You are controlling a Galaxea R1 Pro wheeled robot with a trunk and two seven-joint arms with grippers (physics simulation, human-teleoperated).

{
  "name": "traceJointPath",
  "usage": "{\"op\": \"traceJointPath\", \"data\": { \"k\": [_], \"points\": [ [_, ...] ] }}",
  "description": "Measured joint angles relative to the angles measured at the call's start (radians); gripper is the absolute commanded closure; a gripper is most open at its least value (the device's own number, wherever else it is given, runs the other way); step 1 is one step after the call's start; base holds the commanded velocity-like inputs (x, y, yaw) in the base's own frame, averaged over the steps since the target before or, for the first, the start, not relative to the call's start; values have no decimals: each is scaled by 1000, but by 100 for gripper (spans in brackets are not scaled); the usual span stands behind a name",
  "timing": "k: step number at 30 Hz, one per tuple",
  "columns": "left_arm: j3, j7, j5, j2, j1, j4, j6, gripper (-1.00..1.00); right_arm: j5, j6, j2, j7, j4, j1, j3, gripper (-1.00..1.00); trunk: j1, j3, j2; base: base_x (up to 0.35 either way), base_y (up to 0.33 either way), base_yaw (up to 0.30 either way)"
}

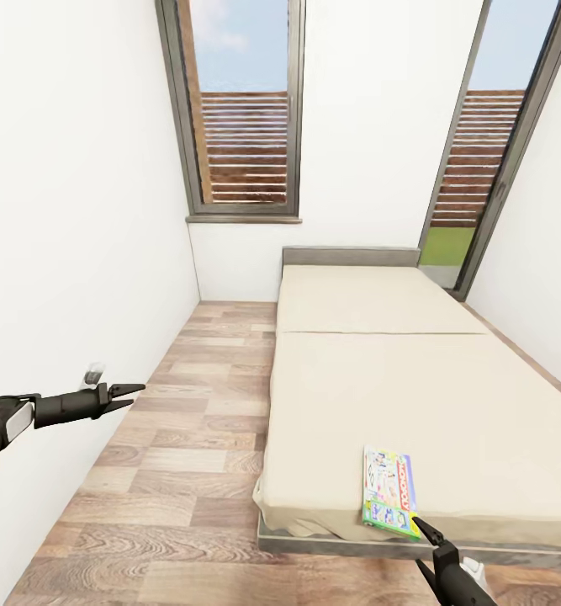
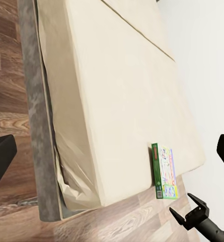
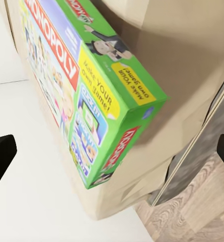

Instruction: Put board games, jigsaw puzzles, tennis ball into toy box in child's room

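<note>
The Monopoly board game [image 1: 388, 491] lies on the bed's [image 1: 398, 396] near edge, lower right; the right tool [image 1: 417, 526], spread apart, just beside it; left tool [image 1: 129, 392] released over floor at left

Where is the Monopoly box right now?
In the head view the Monopoly box lies flat on the bed, at the mattress's near edge toward the right, with the right gripper just at its near corner.
</note>
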Motion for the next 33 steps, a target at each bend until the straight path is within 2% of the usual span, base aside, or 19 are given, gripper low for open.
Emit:
{"op": "traceJointPath", "data": {
  "k": [12,33],
  "points": [
    [0,0,0,0,0,0,0,-100,0,0,0,0,0,0,0,-100,46,-38,-84,0,0,0],
    [2,-1,0,0,0,0,0,-100,0,0,0,-5,0,0,0,-100,46,-38,-84,28,43,0]
  ]
}}
